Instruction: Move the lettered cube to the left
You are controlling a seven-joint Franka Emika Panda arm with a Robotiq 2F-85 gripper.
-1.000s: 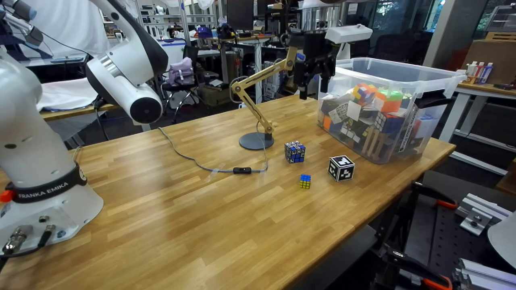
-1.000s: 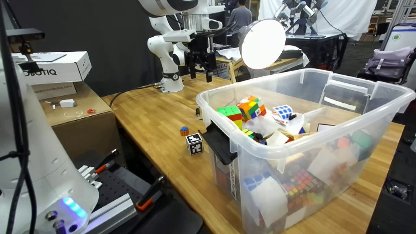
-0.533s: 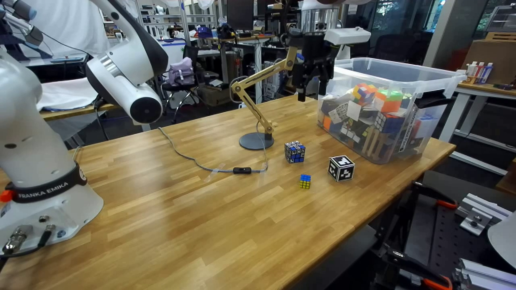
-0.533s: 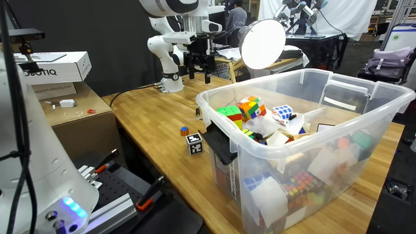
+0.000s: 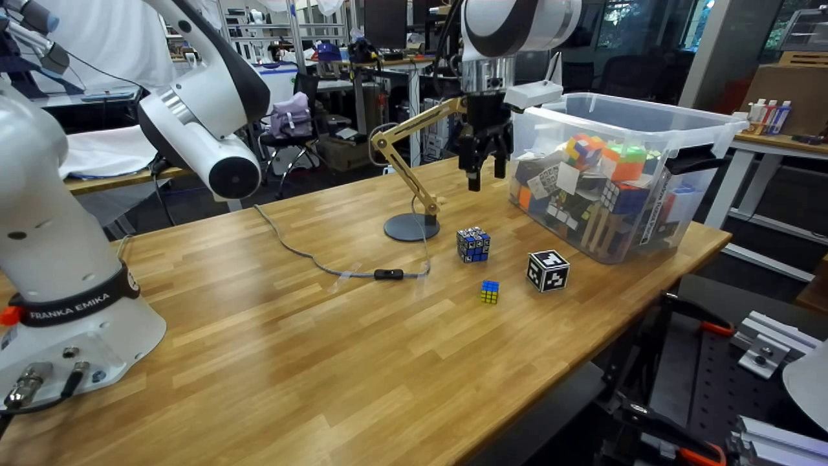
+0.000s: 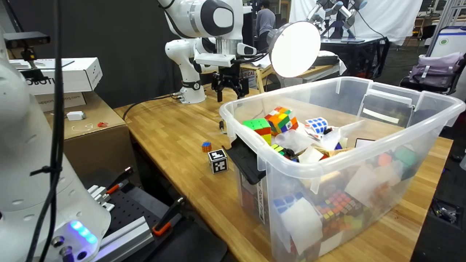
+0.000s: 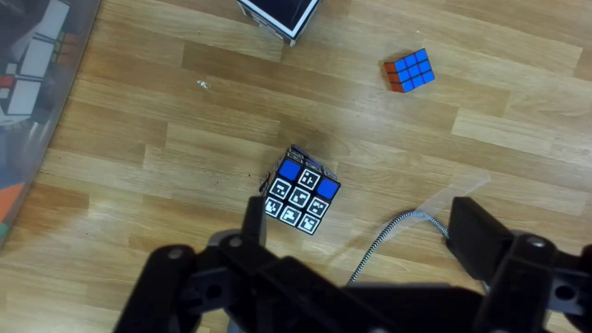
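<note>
The lettered cube (image 5: 473, 244), dark blue with pale square markings, stands on the wooden table near the lamp base. It also shows in the wrist view (image 7: 299, 196), near the centre, close to the left fingertip in the picture. In an exterior view it is hidden behind the bin. My gripper (image 5: 487, 180) is open and empty, well above the table and above and beyond the cube; it also shows in an exterior view (image 6: 230, 97). In the wrist view the spread fingers (image 7: 360, 208) have table and a cable between them, with the cube just inside the left one.
A black-and-white patterned cube (image 5: 548, 270) and a tiny blue-yellow cube (image 5: 490, 292) stand nearer the table's edge. A clear bin (image 6: 313, 169) of puzzles stands beside them. A lamp base (image 5: 411, 226) and a taped cable with a switch (image 5: 388, 274) lie on the other side.
My gripper has moved lower, and left in an exterior view. It has turned a little. The cubes have not moved.
</note>
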